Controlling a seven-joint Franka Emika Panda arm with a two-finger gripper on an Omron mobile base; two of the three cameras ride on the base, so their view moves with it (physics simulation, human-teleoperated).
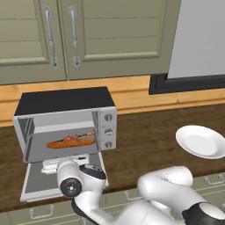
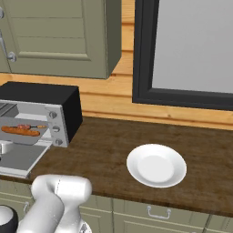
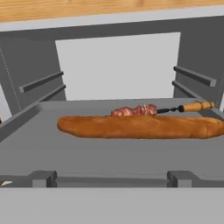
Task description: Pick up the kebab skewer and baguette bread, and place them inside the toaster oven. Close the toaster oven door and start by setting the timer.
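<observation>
Hand view: the baguette bread (image 3: 140, 127) and kebab skewer (image 3: 151, 109) are seen inside the toaster oven (image 1: 66, 121); gripper jaws are spread wide, empty.

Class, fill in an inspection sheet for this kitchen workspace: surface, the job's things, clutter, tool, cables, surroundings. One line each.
Surface: dark wooden counter.
Job's things: baguette and kebab skewer lie side by side on the tray inside the toaster oven, skewer behind the loaf; oven door hangs open, flat.
Clutter: empty white plate to the right of the oven.
Tool: open, holding nothing, facing into the oven over the open door.
Cables: nothing seen.
Surroundings: green wall cabinets, wooden backsplash, dark-framed window, drawers under the counter.
</observation>
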